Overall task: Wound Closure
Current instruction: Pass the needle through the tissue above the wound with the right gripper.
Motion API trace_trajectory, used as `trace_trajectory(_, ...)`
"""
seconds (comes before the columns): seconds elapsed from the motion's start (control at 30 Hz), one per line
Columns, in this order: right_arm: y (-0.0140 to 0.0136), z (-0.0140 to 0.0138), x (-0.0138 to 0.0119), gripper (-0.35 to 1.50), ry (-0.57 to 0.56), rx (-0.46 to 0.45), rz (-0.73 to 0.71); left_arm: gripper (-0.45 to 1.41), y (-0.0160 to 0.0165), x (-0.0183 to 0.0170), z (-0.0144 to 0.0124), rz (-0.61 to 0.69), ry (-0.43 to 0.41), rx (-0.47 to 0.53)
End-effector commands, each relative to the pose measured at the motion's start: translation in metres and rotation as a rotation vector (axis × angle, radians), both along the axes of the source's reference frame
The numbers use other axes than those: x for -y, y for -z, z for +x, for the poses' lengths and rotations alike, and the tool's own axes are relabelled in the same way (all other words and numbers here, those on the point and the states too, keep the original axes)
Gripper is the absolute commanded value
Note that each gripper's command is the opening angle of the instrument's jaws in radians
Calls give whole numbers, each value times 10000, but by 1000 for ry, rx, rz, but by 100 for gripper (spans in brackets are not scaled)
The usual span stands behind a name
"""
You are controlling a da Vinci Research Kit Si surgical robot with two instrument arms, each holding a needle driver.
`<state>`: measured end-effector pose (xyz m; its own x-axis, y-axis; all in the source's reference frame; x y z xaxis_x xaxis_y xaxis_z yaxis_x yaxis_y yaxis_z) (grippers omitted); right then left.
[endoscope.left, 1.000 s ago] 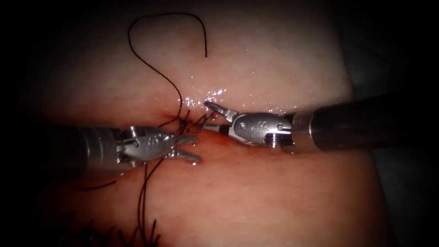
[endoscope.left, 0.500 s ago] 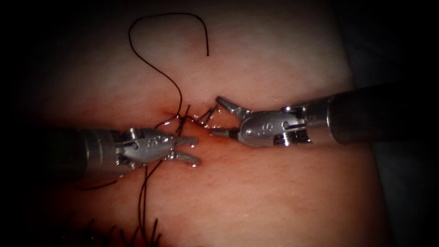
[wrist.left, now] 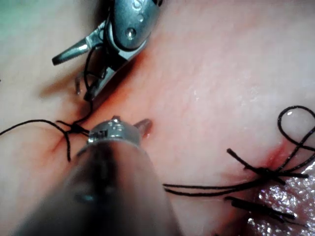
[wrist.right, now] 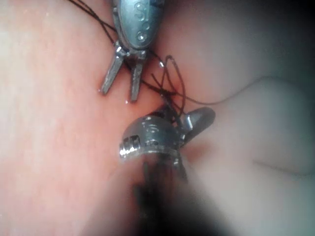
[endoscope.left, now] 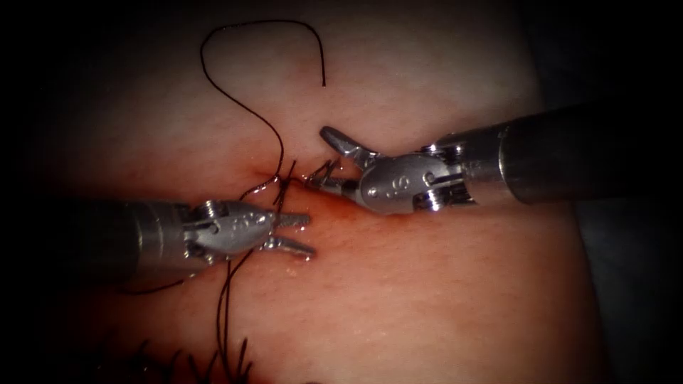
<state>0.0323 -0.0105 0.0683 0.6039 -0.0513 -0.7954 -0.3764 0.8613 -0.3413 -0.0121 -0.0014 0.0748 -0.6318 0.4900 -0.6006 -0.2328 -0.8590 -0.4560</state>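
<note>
Looks like work on the short thread ends beside the knot (endoscope.left: pixel 283 179) – a judgement from how the right claw (endoscope.left: pixel 324 158) sits. Best done slowly: keep both jaws off the knot itself, take just the loose strand, and avoid dragging on the tissue (endoscope.left: pixel 427 299) beneath.

Right claw: spread wide, one jaw lifted above the tissue, the other low and close to the surface near a patch of red fluid (endoscope.left: pixel 341 206). Straddles a small curl of thread just beside the knot; seen from the left wrist camera, that curl lies between the jaws (wrist.left: pixel 74 78). Not closed on anything yet.

Left claw (endoscope.left: pixel 297 232): parted a little, gripping nothing, hovering just below the knot, with strands of the thread passing under its body.

Thread (endoscope.left: pixel 242 107): runs up from the knot in a long loop over the tissue to a free end; two more strands trail down toward the stitch ends (endoscope.left: pixel 213 363) at the lower edge.

Needle – cannot place it; neither claw has it.
</note>
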Motion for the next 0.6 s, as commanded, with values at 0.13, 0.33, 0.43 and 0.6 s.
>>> trace_trajectory(0.13, -16, 3, 6, -35, 39, -6, 6, 19, -4, 1, -6, 0, 1, 0)
trace_trajectory(0.33, -22, -2, 3, -35, 90, 9, 10, 24, -4, -4, -11, 7, 10, -2)
trace_trajectory(0.43, -27, -5, 0, -35, 108, -5, 10, 26, -4, -9, -15, 8, 8, -4)
trace_trajectory(0.6, -30, -9, -3, -35, 82, -55, 81, 19, -6, -23, -23, -12, 26, 12)
